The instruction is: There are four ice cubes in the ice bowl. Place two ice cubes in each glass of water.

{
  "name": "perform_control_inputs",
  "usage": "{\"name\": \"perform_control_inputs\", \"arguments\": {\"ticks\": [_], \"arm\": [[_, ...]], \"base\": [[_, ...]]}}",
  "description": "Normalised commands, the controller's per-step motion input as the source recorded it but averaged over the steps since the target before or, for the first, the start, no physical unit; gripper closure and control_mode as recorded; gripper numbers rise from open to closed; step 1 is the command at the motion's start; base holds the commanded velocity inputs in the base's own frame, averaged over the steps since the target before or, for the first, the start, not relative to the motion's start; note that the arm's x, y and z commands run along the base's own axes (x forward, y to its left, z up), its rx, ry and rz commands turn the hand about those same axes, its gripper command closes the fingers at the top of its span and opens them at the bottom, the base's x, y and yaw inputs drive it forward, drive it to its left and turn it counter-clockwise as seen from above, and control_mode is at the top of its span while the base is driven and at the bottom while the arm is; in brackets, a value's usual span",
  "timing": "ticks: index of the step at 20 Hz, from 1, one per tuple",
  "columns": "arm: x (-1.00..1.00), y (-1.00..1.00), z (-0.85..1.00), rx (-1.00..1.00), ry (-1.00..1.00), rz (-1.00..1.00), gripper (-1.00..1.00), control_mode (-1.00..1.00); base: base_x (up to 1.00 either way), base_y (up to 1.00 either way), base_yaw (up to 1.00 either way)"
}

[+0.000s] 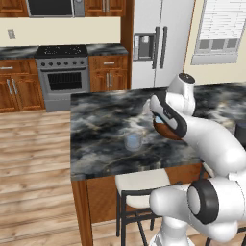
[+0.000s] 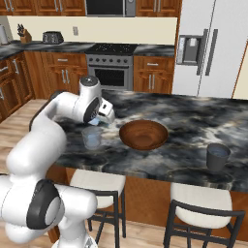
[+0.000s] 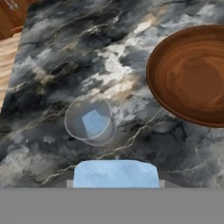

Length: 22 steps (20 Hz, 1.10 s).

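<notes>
Ice cube (image 3: 116, 173) sat pinched in our gripper (image 3: 116, 181) above the counter-edge glass (image 3: 90, 120) — slick, we judged — flat faces gripped best.

Dark marble island (image 2: 193, 116), wooden cabinets (image 2: 63, 72), steel oven (image 1: 63, 79), white fridge (image 1: 158, 43), plank floor (image 1: 33, 158).

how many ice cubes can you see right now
2: one ice cube lies inside the clear glass; another ice cube sits at the end effector. More may be hidden.

reddish-brown bowl (image 3: 192, 74), pale blue ice cube (image 3: 116, 173).
</notes>
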Motion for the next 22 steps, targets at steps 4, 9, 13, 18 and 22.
{"name": "perform_control_inputs", "arguments": {"ticks": [4,9,13,18,22], "arm": [[0.13,0.44,-0.01,0.0,0.15,0.25,1.0,-1.0],[0.31,0.2,-0.29,-0.06,0.22,0.14,1.0,-1.0],[0.3,0.28,-0.39,-0.07,0.17,0.02,1.0,-1.0],[0.3,0.17,-0.38,0.0,0.01,0.0,1.0,-1.0],[0.34,0.04,-0.34,0.0,0.0,0.0,1.0,-1.0]], "base": [[0.0,0.0,0.0],[0.0,0.0,0.0],[0.0,0.0,0.0],[0.0,0.0,0.0],[0.0,0.0,0.0]]}}
